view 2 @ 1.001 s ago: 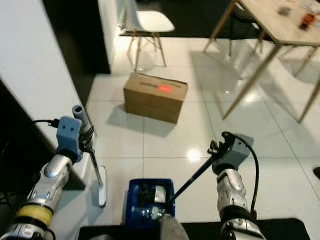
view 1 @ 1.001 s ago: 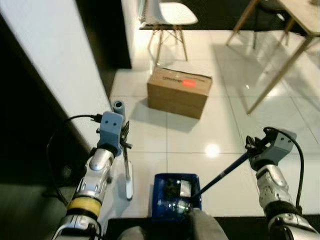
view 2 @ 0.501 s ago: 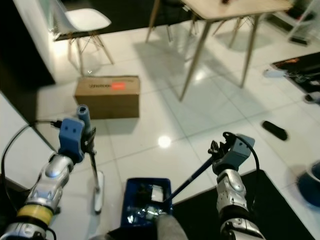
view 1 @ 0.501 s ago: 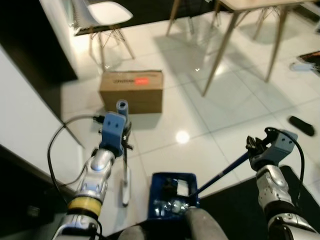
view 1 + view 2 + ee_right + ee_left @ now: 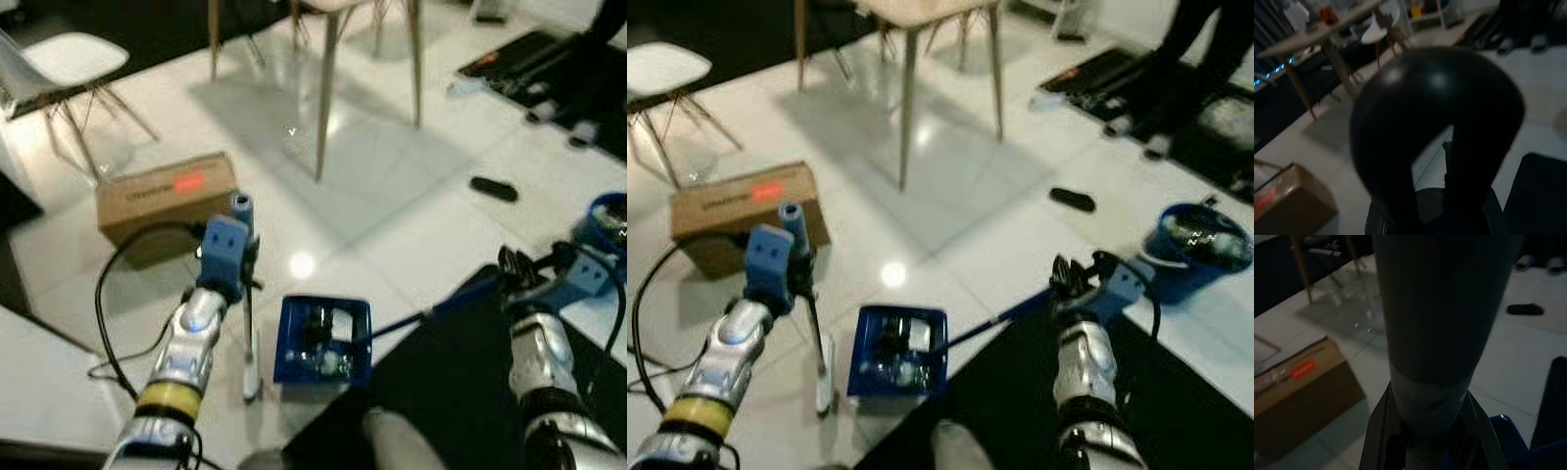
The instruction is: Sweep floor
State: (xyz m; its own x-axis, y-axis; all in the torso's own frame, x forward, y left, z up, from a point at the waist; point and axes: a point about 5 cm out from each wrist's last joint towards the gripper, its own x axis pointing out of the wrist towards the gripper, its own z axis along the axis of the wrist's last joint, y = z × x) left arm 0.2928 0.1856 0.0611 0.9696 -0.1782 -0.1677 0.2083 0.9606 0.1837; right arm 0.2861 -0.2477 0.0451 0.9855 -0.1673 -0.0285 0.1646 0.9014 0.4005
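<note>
Progress: looking partly done, judging by the debris already lying in the dustpan (image 5: pixel 323 340); the white floor (image 5: pixel 392 211) around the dustpan looking clear.
Left claw (image 5: pixel 243 262): closing around the upright broom (image 5: pixel 248 294), just left of the dustpan, brush end resting on the floor.
Right claw (image 5: pixel 1073 281): clamping the end of the dustpan's long handle (image 5: pixel 1004 315), well right of the dustpan, above the black mat (image 5: pixel 1019 392).
Dustpan contents: holding pale and dark scraps, too blurred for naming.
Bucket (image 5: pixel 1193 251): standing far right of the dustpan, holding something unclear.
Cardboard box (image 5: pixel 165 201): sitting shut, beyond the dustpan.
</note>
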